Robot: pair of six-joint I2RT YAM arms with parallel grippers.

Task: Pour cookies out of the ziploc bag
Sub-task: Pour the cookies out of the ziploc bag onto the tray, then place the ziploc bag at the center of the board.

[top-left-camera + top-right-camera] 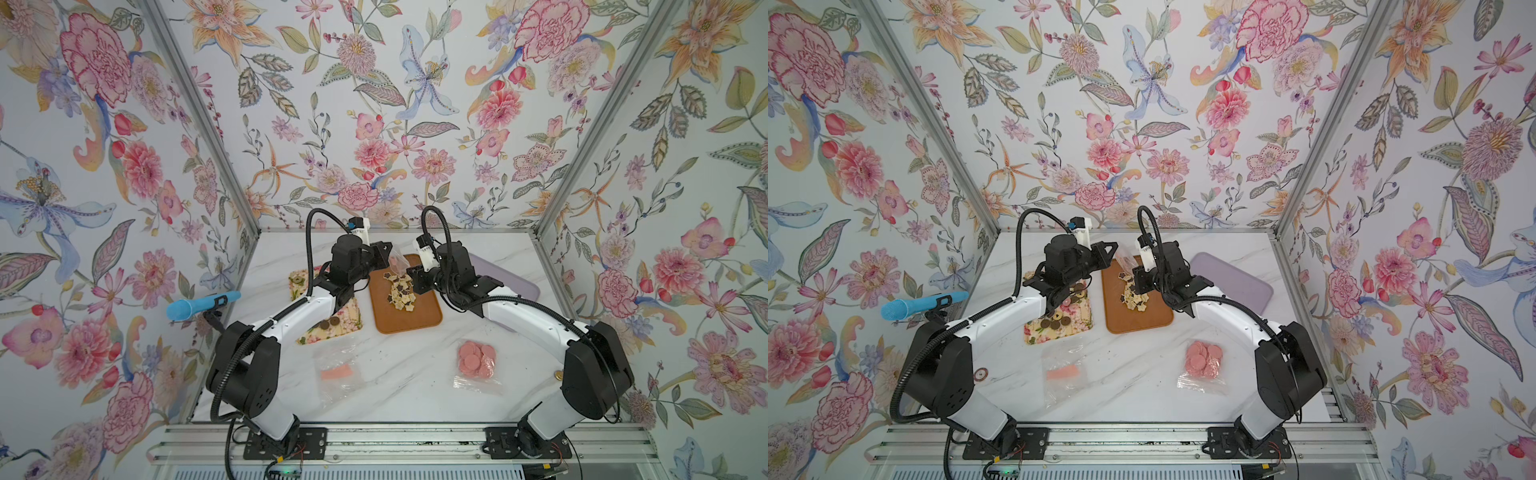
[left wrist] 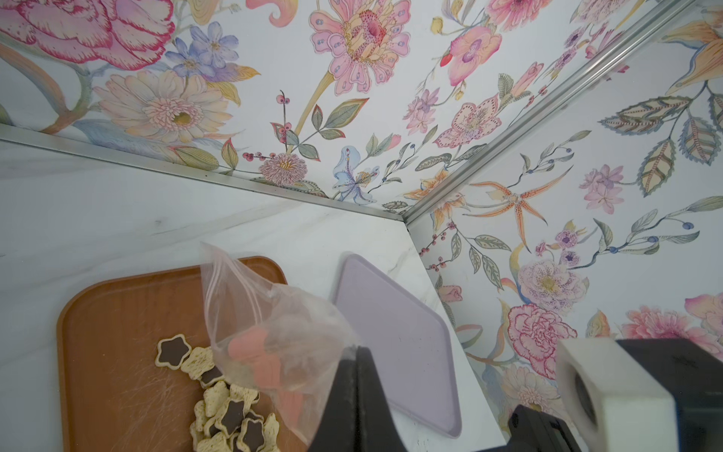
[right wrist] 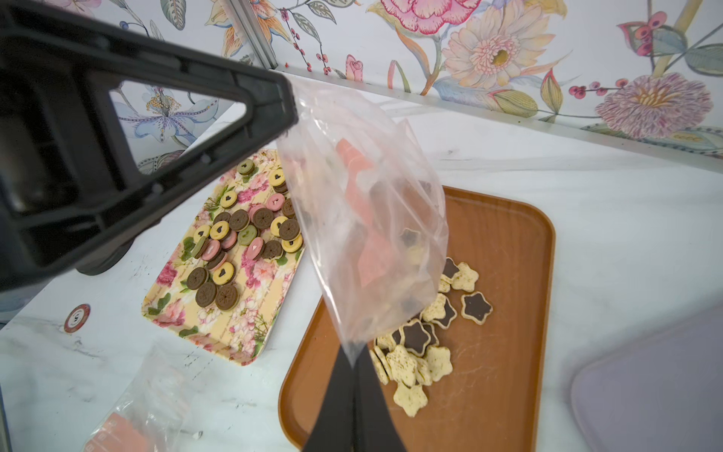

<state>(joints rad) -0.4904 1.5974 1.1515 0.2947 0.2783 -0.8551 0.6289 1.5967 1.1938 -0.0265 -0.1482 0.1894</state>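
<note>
Both grippers hold a clear ziploc bag up over the brown tray at the back middle of the table. In both top views the bag hangs between the two wrists. My left gripper is shut on one edge of the bag. On a lower corner my right gripper is shut. A pink label shows inside the bag. Star cookies, beige and dark, lie heaped on the tray beneath it.
A floral tray with round cookies sits left of the brown one, a lilac tray to its right. Nearer the front lie a flat clear bag and a bag of pink discs. A blue microphone sits on a black stand near the left wall.
</note>
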